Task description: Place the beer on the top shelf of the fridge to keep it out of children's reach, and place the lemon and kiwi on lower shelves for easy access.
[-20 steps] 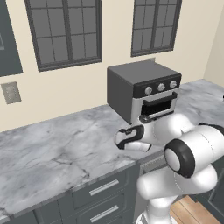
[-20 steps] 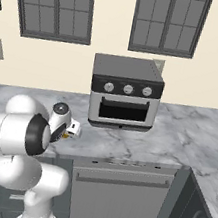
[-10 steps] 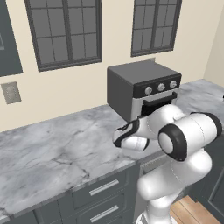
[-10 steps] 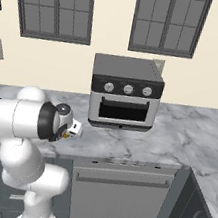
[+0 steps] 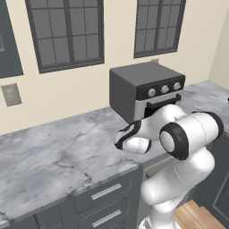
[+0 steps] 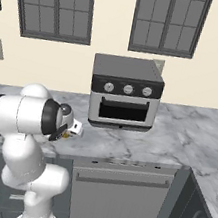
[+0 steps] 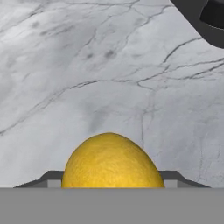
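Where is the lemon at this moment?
In the hand view the lemon sits at the bottom centre between the gripper's finger tips, over the grey marble counter, with a corner of the toaster oven at upper right.

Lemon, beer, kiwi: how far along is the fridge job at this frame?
Done: nothing can be confirmed from these views, which face the marble counter and toaster oven.
In hand: the lemon sits on the counter between the fingers of the gripper, so a pick-up seems under way; a firm grip cannot be confirmed.
Left: the lemon must go onto a lower fridge shelf; beer and kiwi cannot be judged.
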